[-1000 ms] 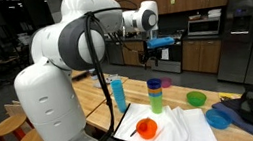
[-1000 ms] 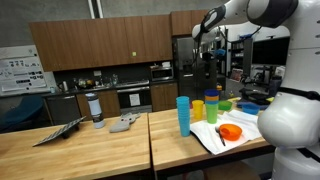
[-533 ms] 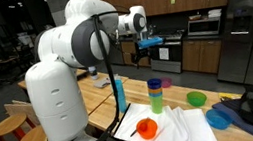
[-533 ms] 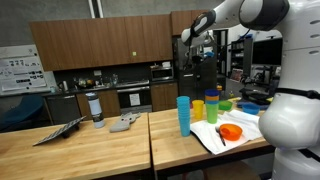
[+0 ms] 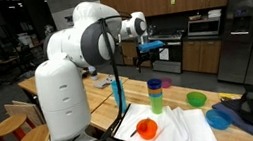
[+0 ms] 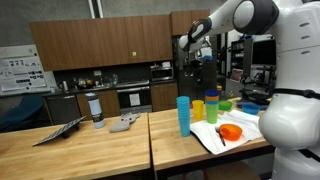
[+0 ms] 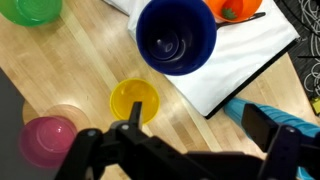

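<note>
Wrist view: blue cup (image 7: 175, 38) upright, mouth up.

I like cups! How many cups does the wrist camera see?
More than 3: a blue cup by the white cloth, a yellow cup on the wooden table, a stack of light blue cups at the right. Others may be hidden.
</note>
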Controlling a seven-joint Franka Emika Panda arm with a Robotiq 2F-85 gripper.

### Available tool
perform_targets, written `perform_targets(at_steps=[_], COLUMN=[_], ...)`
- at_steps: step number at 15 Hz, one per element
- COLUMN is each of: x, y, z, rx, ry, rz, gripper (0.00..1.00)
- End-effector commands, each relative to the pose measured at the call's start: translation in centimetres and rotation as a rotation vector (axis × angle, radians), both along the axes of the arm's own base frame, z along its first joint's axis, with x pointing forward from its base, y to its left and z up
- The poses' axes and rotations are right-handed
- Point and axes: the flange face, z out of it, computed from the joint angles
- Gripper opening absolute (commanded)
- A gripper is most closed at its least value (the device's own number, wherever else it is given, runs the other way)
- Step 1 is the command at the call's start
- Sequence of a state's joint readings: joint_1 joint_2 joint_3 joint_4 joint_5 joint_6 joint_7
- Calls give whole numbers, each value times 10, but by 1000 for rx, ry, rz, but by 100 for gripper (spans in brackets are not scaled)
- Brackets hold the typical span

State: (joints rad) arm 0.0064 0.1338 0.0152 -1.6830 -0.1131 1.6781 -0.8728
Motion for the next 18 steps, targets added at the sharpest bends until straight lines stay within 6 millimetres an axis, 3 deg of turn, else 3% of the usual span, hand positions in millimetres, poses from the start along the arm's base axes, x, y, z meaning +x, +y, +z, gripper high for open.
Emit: perform_targets(at_steps=[1, 11, 14, 18], x=[5, 5, -1, -10], y=[-2, -4, -38, -100], z=[-5, -11, -17, -35], rx=[-16, -1, 17, 34], ry=[21, 20, 28, 53], rz=[-4, -8, -13, 7], gripper=[100, 100, 100, 100])
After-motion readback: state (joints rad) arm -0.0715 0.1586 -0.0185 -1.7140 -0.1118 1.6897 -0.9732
